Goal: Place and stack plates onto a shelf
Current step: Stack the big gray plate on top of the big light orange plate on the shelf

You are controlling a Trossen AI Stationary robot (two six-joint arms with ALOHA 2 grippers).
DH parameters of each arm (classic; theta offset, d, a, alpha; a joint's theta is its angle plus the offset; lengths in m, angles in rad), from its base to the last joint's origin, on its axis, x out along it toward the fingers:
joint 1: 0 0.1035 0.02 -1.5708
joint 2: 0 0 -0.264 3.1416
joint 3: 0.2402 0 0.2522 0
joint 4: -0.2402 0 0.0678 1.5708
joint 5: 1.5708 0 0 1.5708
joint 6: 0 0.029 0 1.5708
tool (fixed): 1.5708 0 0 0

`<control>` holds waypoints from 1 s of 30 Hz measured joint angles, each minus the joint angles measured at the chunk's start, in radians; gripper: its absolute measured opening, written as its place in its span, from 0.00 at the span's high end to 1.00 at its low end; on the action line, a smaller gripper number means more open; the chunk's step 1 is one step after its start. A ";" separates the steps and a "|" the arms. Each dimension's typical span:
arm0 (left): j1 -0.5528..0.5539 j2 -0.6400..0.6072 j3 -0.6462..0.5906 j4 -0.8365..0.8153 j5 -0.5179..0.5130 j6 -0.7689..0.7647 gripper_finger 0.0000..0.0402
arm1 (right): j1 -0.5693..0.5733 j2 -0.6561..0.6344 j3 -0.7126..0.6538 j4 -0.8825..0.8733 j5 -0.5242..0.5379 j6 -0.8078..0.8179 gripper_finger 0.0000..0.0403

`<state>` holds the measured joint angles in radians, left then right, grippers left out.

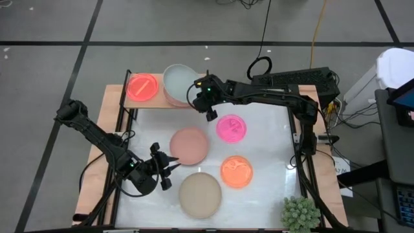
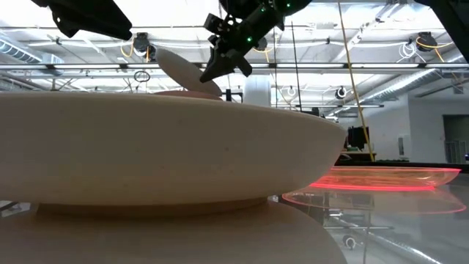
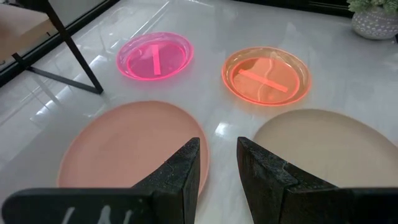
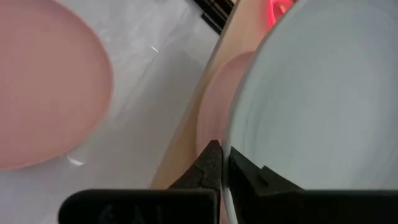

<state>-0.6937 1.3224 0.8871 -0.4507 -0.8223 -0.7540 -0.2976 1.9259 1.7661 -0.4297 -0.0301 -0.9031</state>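
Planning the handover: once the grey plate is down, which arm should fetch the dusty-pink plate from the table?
Left. The left gripper hangs beside the matte dusty-pink round plate, fingers empty; the right gripper grips the pale grey round plate at the wooden shelf.

In the low view my beige plate (image 2: 168, 150) sits so close to the lens that it fills much of the frame, runs off the left edge and hides the shelf and most of the table behind it; most of the orange plate (image 2: 388, 178) shows past its rim. From my right wrist camera the grey plate (image 4: 323, 106) is cut off at the top and right edges, it covers nearly all of the pink plate (image 4: 214, 109) stacked beneath it, and the dusty-pink plate (image 4: 46, 81) on the table runs out of the left edge. From overhead, the grey plate (image 1: 179, 82) hides the plate under it except for a thin pink edge, and my right gripper (image 1: 202, 98) covers part of its rim, so I cannot make out there how my fingers meet it.
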 joint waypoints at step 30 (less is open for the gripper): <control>0.000 0.000 0.000 -0.001 0.000 0.009 0.72 | -0.005 -0.001 -0.018 0.015 0.031 -0.017 0.98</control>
<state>-0.6937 1.3224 0.8871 -0.4512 -0.8223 -0.7448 -0.3023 1.9251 1.7477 -0.4147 0.0004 -0.9201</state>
